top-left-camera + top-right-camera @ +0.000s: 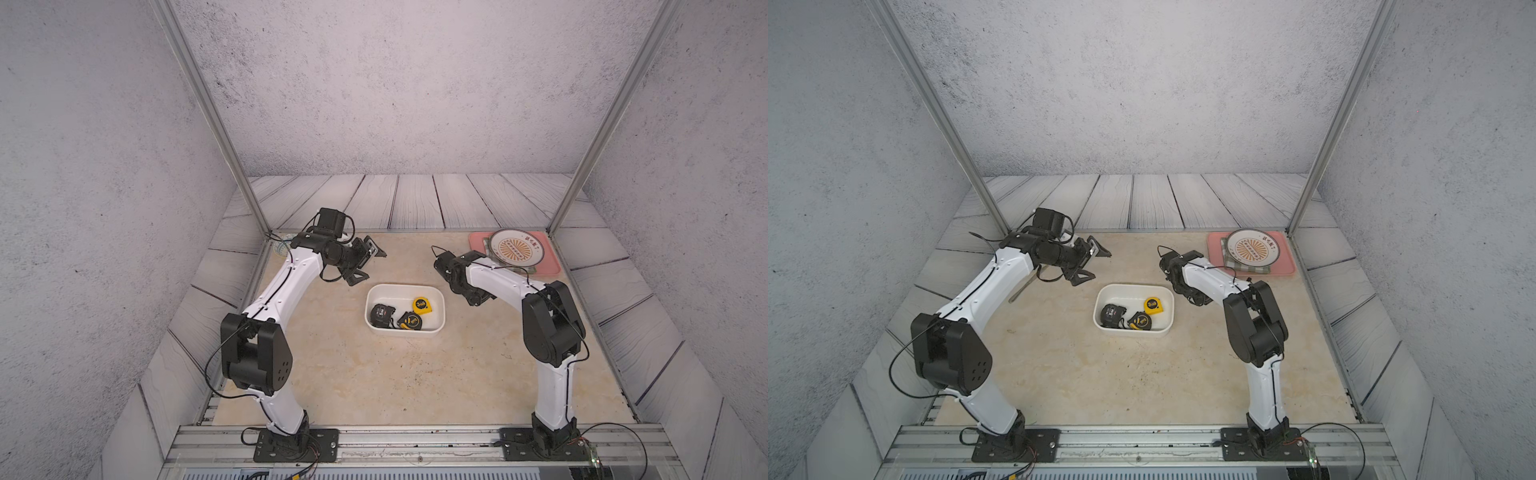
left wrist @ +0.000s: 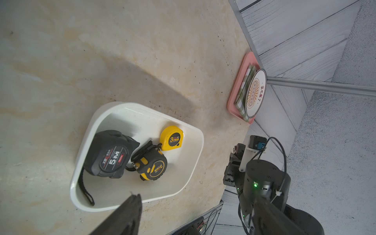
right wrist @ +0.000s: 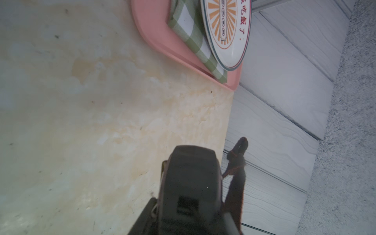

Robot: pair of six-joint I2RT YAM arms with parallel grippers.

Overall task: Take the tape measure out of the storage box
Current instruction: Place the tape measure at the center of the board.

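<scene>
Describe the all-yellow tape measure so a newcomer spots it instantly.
Find the white storage box mid-table between the arms. Of three tape measures inside, the yellow tape measure lies toward the far right corner. It alone is all yellow; its neighbours are black and black-and-yellow.

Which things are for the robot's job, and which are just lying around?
For the job: white plastic storage box; big black tape measure, black-and-yellow tape measure and small yellow tape measure inside it; dark grey tape measure gripped by the right hand.
Just lying about: flat pink tray; green checked cloth; round orange-patterned plate.
</scene>
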